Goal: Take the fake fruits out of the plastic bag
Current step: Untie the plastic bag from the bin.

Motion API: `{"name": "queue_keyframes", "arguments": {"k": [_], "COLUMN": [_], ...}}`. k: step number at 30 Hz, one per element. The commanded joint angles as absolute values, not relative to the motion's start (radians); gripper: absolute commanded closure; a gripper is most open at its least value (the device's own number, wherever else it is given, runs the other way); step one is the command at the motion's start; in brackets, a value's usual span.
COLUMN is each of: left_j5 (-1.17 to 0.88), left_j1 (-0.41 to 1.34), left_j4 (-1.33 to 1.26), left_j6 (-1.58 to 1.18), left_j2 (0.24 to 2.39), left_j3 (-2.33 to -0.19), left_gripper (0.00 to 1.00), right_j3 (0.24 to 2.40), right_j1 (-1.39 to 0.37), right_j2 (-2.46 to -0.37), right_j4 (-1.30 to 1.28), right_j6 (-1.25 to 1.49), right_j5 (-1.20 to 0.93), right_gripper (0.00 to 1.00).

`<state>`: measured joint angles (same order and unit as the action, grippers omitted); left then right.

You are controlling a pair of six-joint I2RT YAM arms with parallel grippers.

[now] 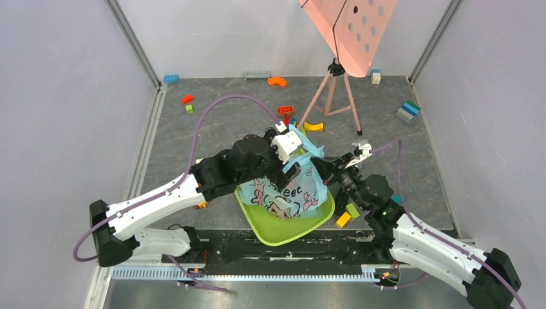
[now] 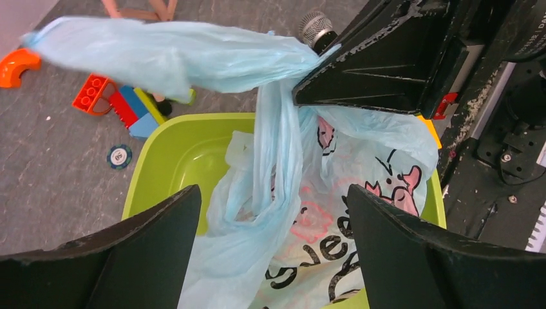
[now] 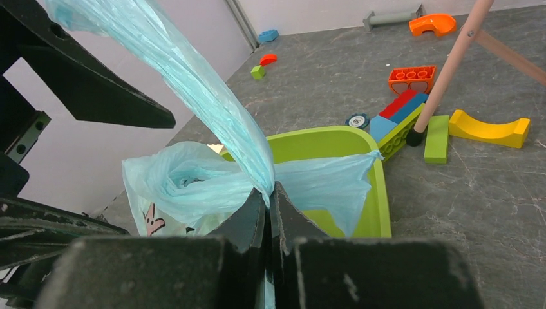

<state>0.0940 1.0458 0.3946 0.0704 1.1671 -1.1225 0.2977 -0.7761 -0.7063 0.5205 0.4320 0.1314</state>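
While the right gripper (image 3: pixel 269 191) pinches its twisted handle, the crinkly pale-blue plastic bag (image 1: pixel 293 187) slumps in the glossy lime tub (image 1: pixel 283 233) at six o'clock.
Black wedge fingers of the left gripper (image 2: pixel 270 203) gape wide above its eleven o'clock edge.

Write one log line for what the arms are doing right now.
left fingers: open above plastic bag | right fingers: shut on plastic bag handle | plastic bag: sits in green tub | fake fruits: not visible
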Motion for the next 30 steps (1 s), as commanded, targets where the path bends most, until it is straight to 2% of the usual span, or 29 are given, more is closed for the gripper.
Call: {"name": "queue_keyframes", "arguments": {"k": [1,10,17,22,26,30], "left_j5": [0.027,0.093,0.185,0.185,0.19,0.203], "left_j1": [1.058,1.067,1.066,1.066,1.065,1.066], "left_j4": [0.334,0.334,0.322,0.335,0.337,0.333], "left_j6": [0.16,0.195,0.225,0.226,0.221,0.206], "left_j2": [1.22,1.292,1.352,1.377,1.374,1.35], "left_j3": [-1.157,-1.146,-1.154,-1.157,-1.157,-1.163], "left_gripper": [0.12,0.16,0.39,0.45,0.58,0.67], "right_j3": [0.34,0.339,0.342,0.345,0.348,0.349], "right_j1": [-0.775,-0.775,-0.774,-0.775,-0.775,-0.775], "right_j2": [-0.706,-0.706,-0.696,-0.684,-0.674,-0.662], "right_j4": [0.524,0.525,0.518,0.509,0.5,0.491], "right_j6": [0.414,0.414,0.411,0.408,0.407,0.407], "right_j5": [0.111,0.1,0.095,0.097,0.103,0.118], "right_gripper": [1.0,1.0,1.0,1.0,1.0,0.99]}}
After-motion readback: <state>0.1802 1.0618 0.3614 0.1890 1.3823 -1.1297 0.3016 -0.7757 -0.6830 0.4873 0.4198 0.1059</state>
